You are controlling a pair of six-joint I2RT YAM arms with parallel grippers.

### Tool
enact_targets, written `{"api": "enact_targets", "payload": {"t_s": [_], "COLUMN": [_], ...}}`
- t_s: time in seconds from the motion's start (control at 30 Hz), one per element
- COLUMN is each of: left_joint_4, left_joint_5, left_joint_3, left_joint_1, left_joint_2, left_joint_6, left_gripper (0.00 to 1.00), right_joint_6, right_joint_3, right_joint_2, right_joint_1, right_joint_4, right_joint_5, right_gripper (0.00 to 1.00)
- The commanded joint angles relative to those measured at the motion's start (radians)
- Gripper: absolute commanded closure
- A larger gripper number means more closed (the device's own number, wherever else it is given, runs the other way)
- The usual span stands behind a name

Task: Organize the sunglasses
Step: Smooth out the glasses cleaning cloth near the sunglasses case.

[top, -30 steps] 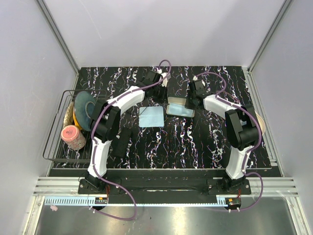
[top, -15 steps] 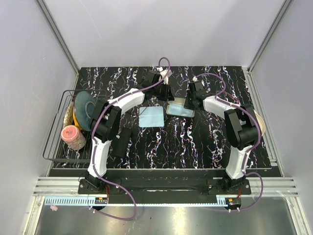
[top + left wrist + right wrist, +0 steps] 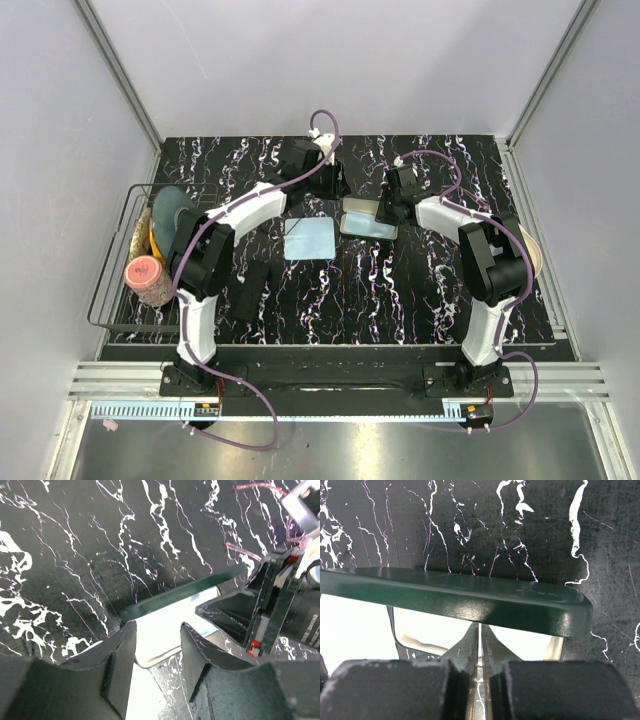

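Observation:
A glasses case, green outside and white inside, lies open at the table's middle. My right gripper is shut on its thin rim. In the right wrist view the fingers pinch that rim under the raised green lid. My left gripper hovers just left of the case, open and holding nothing. In the left wrist view its gripper frames the white inside, below the lid's green edge. A black elongated thing lies at front left; I cannot tell whether it is the sunglasses.
A pale blue cloth lies flat just left of the case. A wire rack at the left edge holds plates and a pink jar. A pale disc sits at the right edge.
My left gripper has opened and its arm has swung slightly back and left of the case. The right gripper stays shut on the case, which has not moved.

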Motion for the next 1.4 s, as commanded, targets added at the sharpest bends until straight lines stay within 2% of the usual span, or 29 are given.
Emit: {"api": "enact_targets", "payload": {"t_s": [0.0, 0.13, 0.23, 0.43, 0.57, 0.67, 0.7, 0.83, 1.37], "left_joint_4": [0.035, -0.043, -0.05, -0.033, -0.095, -0.118, -0.123, -0.129, -0.141], "left_joint_5": [-0.065, -0.008, 0.036, -0.052, -0.072, -0.123, -0.146, -0.168, -0.175], "left_joint_3": [0.051, 0.175, 0.189, 0.172, 0.229, 0.254, 0.255, 0.25, 0.258], "left_joint_1": [-0.003, -0.003, -0.006, -0.034, -0.046, -0.068, -0.072, -0.074, -0.074], "left_joint_2": [-0.006, 0.099, 0.14, 0.126, 0.152, 0.16, 0.159, 0.151, 0.156], "left_joint_6": [-0.021, -0.04, -0.054, -0.029, -0.038, -0.022, -0.022, -0.025, -0.029], "left_gripper": [0.55, 0.55, 0.56, 0.58, 0.58, 0.59, 0.58, 0.59, 0.6], "right_joint_6": [0.007, 0.0, -0.004, -0.003, -0.003, -0.001, 0.0, 0.01, 0.01], "right_joint_3": [-0.002, -0.006, -0.008, -0.008, -0.009, -0.014, -0.015, -0.034, -0.081], "right_joint_2": [-0.025, -0.032, -0.035, -0.034, -0.038, -0.04, -0.04, -0.048, -0.084], "right_joint_1": [-0.005, -0.005, -0.004, -0.005, -0.005, -0.004, -0.004, -0.004, -0.007], "right_joint_4": [0.031, 0.028, 0.027, 0.028, 0.03, 0.034, 0.036, 0.021, -0.036], "right_joint_5": [0.003, 0.007, 0.015, 0.013, 0.021, 0.027, 0.03, 0.065, 0.171], "right_gripper": [0.91, 0.91, 0.91, 0.91, 0.9, 0.79, 0.72, 0.63, 0.63]}}
